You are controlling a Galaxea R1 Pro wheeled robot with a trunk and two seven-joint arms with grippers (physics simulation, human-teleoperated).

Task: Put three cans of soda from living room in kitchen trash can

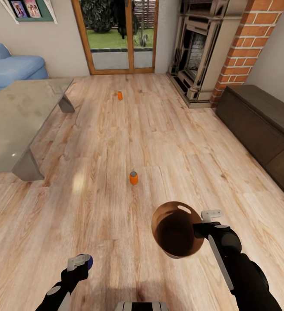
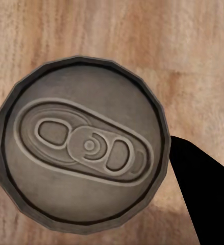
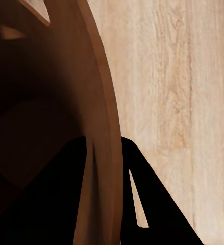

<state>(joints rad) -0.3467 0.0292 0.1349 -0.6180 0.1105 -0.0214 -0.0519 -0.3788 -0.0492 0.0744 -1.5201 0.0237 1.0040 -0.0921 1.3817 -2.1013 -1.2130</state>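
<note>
Two orange cans of soda stand upright on the plank floor of the living room: one point(image 1: 134, 177) just ahead of me, another point(image 1: 120, 95) farther off toward the glass doors. My left gripper point(image 1: 79, 262) hangs low at the near left. In the left wrist view its dark fingers point(image 2: 203, 199) flank the grey top of a third can of soda point(image 2: 86, 138), so it is shut on that can. My right gripper point(image 1: 200, 229) is shut on the rim of the tash can point(image 1: 176, 233), one finger inside the coppery wall point(image 3: 40, 102) and one outside.
A glass coffee table point(image 1: 17, 116) stands at the left with a blue sofa point(image 1: 8, 69) behind it. A brick fireplace point(image 1: 198, 47) and a dark low cabinet point(image 1: 263, 125) line the right side. Wood-framed glass doors point(image 1: 116, 34) close the far end.
</note>
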